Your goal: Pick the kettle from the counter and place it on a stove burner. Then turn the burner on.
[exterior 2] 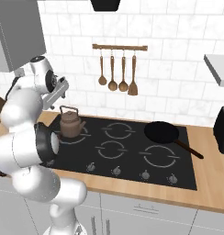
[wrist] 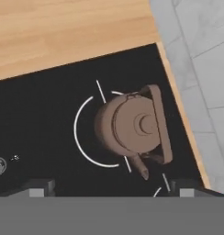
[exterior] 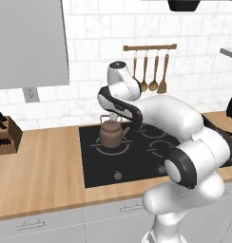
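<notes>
The dark-brown kettle (wrist: pixel 132 126) stands upright on the stove burner (wrist: pixel 77 133), a ring marking at the back-left of the black glass cooktop (exterior: pixel 132 166). My gripper (wrist: pixel 113 190) hovers directly above it, open, its two fingertips (wrist: pixel 38 188) spread wide with nothing between them. From the left base the kettle (exterior: pixel 110 133) sits just under my hand (exterior: pixel 115 114). From the right base the kettle (exterior 2: pixel 70 123) stands beside my forearm. The tan counter (exterior: pixel 42 161) surrounds the cooktop.
A black frying pan (exterior 2: pixel 162 133) lies on the cooktop's far right burner. Control knobs (exterior 2: pixel 116 170) line the front edge. A knife block (exterior: pixel 4 135) stands on the left counter. Wooden utensils (exterior 2: pixel 116 69) hang on the wall. A dark appliance (exterior 2: pixel 222 124) sits at the right.
</notes>
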